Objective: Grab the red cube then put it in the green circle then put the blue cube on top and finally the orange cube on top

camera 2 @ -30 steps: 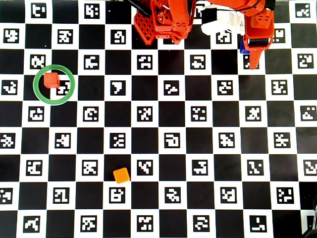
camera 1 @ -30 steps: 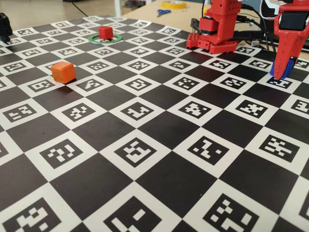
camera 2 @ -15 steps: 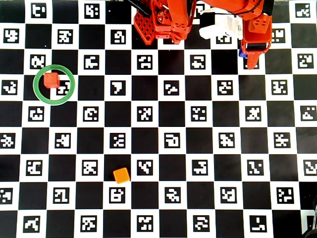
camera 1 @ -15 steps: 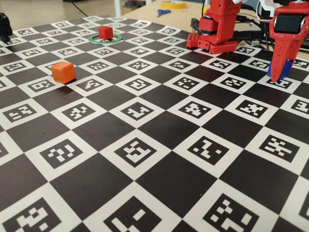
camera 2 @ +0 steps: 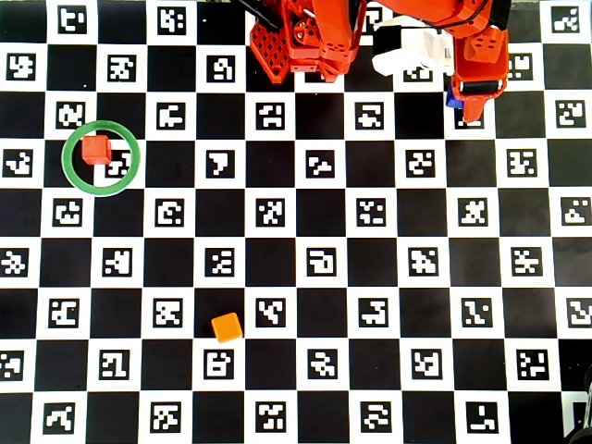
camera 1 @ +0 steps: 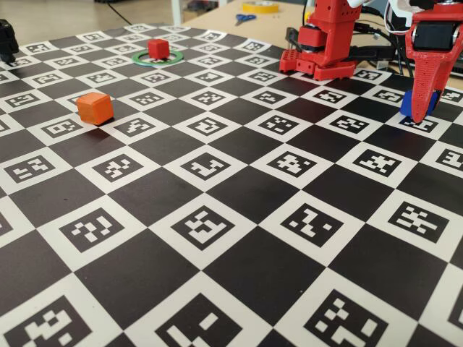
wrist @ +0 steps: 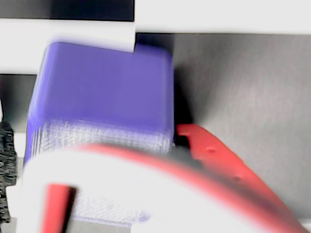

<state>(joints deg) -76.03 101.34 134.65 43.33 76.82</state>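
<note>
No readable words, brands or numbers appear anywhere. The only signs are the square black-and-white coded markers printed in the white squares of the checkered mat [camera 2: 296, 231], and these cannot be read as text.

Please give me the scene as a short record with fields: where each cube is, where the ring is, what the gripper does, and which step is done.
surface: checkerboard mat with printed markers
red cube: inside the green circle, in its upper-left part in the overhead view
orange cube: alone on the mat, lower centre in the overhead view
blue cube: on the mat near the arm base, mostly hidden from above
gripper: down around the blue cube; grip not clear
step done: red cube placed; blue and orange not stacked
</note>
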